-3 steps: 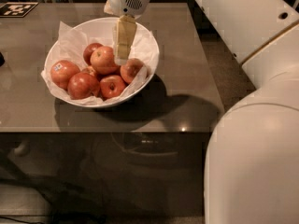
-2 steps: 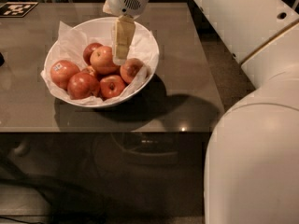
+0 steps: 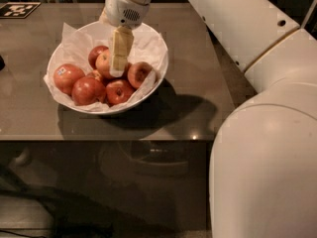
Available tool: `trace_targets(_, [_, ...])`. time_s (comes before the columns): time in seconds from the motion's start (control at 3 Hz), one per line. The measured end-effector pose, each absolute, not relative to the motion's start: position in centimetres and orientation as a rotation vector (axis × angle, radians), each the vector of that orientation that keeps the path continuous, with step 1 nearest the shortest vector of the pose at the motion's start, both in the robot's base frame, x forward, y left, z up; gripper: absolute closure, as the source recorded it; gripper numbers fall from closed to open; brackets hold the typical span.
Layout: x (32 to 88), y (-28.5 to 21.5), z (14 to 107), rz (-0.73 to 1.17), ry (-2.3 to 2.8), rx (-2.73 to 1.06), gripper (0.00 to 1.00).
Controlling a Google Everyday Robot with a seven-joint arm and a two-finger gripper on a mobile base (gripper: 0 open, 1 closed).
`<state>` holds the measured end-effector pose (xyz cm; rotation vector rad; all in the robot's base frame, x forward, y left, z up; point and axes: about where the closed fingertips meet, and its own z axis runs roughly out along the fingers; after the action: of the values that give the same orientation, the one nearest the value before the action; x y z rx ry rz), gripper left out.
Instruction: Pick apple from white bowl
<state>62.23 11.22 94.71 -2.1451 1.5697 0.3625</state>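
The white bowl (image 3: 165, 67), lined with crumpled white paper, stands on the left half of a grey-brown table. It holds several apples. The apple (image 3: 103, 63), paler with yellow-orange skin, lies in the middle of the bowl, toward the back. My gripper (image 3: 119, 68) reaches down from above into the bowl, right against the right side of that apple and partly covering it. Darker red apples lie around it: one with a small white sticker (image 3: 66, 77) at the left, others at the front (image 3: 119, 91) and right (image 3: 139, 73).
The table (image 3: 198, 83) ends at a front edge just below the bowl and at a right edge. My white arm and body (image 3: 267, 148) fill the right side of the view. A black-and-white marker tag (image 3: 18, 9) lies at the table's far left corner.
My gripper has moved down and slightly left, deeper into the bowl, onto the paler apple. The apples and the bowl have not moved.
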Motion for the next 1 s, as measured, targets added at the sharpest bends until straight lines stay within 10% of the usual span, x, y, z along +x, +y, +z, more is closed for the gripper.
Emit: trace_targets(1.0, [60.14, 12.34, 91.98, 0.406, 1.594, -2.161, 0.00])
